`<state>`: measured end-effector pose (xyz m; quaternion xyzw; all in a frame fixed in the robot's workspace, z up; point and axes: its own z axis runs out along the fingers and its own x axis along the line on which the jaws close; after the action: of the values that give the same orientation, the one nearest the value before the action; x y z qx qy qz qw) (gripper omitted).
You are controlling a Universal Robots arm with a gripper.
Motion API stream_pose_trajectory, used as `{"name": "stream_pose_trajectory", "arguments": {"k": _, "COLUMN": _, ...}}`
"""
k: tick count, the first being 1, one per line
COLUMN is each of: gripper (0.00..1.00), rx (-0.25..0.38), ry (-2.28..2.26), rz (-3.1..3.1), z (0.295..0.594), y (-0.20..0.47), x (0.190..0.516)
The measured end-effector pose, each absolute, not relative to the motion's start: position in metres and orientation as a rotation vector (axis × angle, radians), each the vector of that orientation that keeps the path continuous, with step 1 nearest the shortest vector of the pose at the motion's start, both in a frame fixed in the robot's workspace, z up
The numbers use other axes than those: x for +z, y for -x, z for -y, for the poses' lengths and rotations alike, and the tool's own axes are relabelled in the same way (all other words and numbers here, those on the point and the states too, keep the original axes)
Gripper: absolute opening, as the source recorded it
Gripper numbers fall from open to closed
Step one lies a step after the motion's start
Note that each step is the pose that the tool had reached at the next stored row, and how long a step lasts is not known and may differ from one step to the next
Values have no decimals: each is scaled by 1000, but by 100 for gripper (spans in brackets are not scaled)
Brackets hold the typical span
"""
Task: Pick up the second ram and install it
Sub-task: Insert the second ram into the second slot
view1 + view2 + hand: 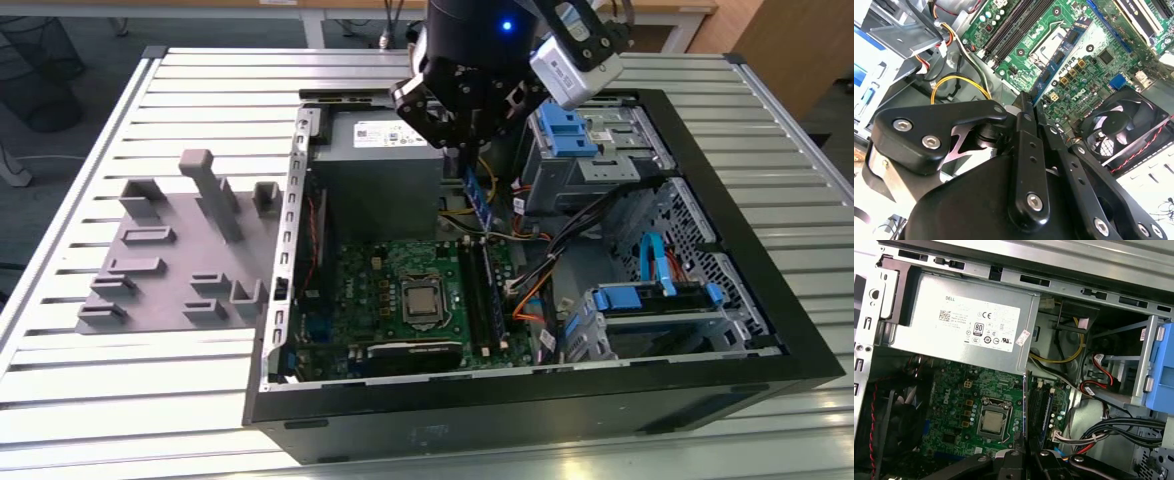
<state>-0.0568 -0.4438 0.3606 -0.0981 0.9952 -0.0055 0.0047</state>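
Currently my claw (461,150) (1026,105) (1026,452): fingers together, clamped on the top end of the second ram.
Second ram (473,195) (1056,62) (1026,400): hangs upright from my fingers inside the open computer case (747,330), edge-on in the first wrist view.
Under it: motherboard (387,290) (954,400), with the long memory slots (483,290) (1040,410) just beside the stick's lower end; contact I can't tell.
Power supply (380,175) (969,325): at the far end of the case, just left of the stick.
Gray fixture (174,260): on the slatted table (134,400), left of the case, well apart from me.
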Motion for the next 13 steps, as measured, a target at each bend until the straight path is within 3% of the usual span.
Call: {"name": "stream_pose_trajectory", "arguments": {"k": 13, "gripper": 14, "rx": -18, "ry": 235, "rz": -3124, "z": 444, "y": 57, "x": 360}}
